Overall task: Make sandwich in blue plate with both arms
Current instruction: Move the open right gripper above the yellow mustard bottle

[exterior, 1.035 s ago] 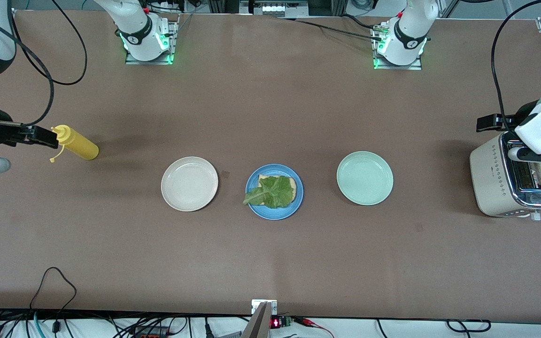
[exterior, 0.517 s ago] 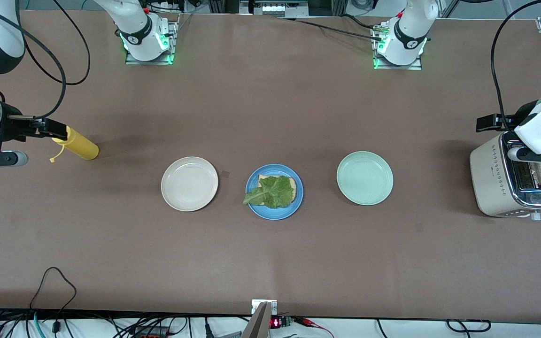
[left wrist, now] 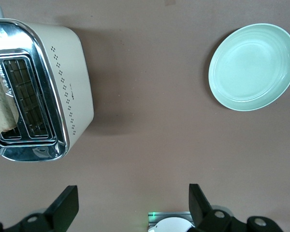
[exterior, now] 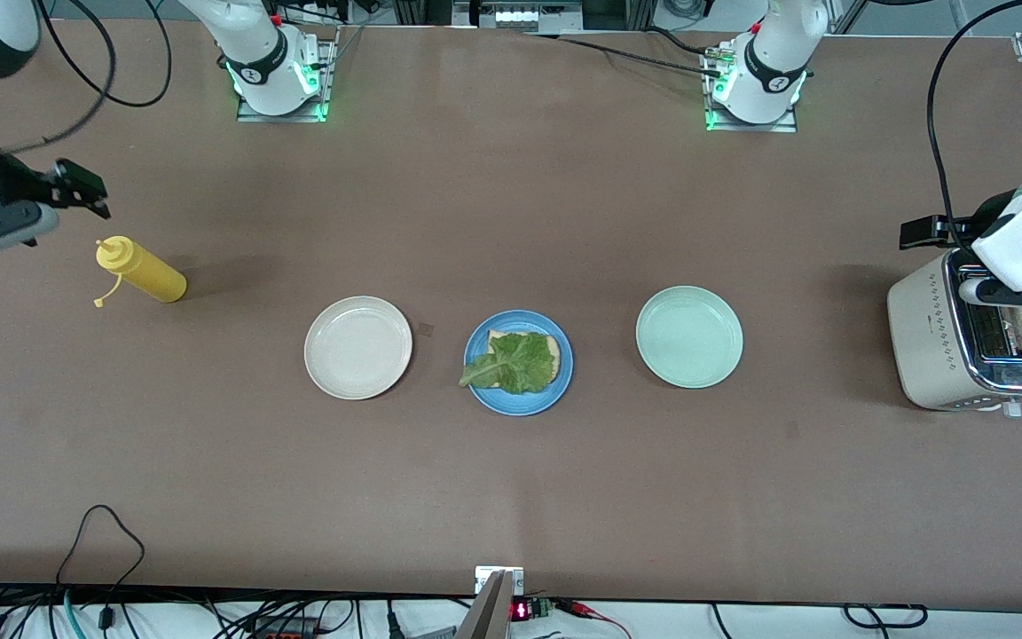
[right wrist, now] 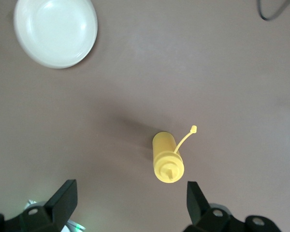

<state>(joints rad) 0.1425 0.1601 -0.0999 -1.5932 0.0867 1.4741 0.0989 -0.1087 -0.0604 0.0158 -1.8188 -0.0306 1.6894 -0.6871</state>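
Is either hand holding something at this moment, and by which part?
Nothing is held. The right hand is open above the yellow bottle; the left hand is open over the table beside the toaster.

— What kind of place are we looking at here?
— A robotics lab that is posing as a kitchen. Two white arms (exterior: 764,62) are sitting bolted on metal base plates (exterior: 280,106) with green lights glowing, and cables (exterior: 103,612) are trailing along the brown surface (exterior: 511,479), while a toaster (exterior: 963,346) is standing at one end.
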